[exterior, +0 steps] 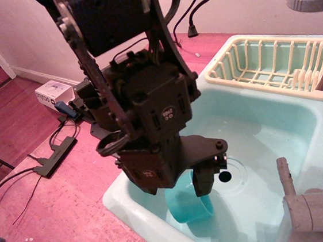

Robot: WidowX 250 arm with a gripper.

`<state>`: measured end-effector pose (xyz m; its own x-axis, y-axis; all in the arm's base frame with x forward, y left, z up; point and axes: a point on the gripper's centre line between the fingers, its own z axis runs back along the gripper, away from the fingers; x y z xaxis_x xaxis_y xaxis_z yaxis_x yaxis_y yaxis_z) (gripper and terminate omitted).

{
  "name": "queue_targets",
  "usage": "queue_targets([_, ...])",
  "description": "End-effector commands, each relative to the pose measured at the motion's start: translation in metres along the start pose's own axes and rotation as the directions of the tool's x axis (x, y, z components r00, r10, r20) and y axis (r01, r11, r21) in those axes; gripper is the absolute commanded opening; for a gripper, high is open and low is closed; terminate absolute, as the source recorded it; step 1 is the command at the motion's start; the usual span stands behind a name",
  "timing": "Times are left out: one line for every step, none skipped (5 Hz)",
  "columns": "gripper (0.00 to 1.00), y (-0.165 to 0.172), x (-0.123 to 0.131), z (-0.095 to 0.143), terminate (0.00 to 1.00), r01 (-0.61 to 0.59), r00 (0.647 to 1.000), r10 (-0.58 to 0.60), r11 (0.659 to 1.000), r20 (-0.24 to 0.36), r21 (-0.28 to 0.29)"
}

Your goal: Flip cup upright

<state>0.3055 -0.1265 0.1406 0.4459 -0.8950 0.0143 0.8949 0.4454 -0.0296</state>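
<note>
The teal-blue cup (187,211) lies low in the near-left corner of the pale aqua sink basin (266,127). Its curved lower edge shows, and its upper part is hidden behind the gripper, so I cannot tell whether it stands upright or tilts. My gripper (188,194) reaches down into the basin right over the cup. One dark finger (202,181) overlaps the cup's right side. The other finger's tip shows at the left below the gripper's body, so the jaw is seen to be open.
A cream dish rack (271,63) sits behind the sink at the right. A grey faucet (312,206) stands at the front right. The drain hole (225,176) is just right of the gripper. A white box (51,93), a power strip (55,158) and cables lie at the left.
</note>
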Motion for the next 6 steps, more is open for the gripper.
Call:
queue_targets([1.0,0.0,0.0,0.0,0.0,0.0,1.0,0.0,1.0,0.0,0.0])
queue_targets([1.0,0.004,-0.004,-0.003,0.0,-0.048,0.998,0.047,0.998,0.037,0.04])
queue_targets([1.0,0.008,-0.01,-0.007,0.0,-0.095,0.994,0.091,0.991,0.053,0.097])
queue_targets([1.0,0.012,-0.017,-0.01,0.0,-0.12,0.991,0.113,0.987,0.069,0.11])
queue_targets([1.0,0.008,-0.013,-0.02,0.0,-0.108,0.992,0.102,0.99,0.073,0.089])
queue_targets([0.0,-0.002,-0.004,-0.031,0.0,-0.096,0.992,0.092,0.994,0.087,0.05])
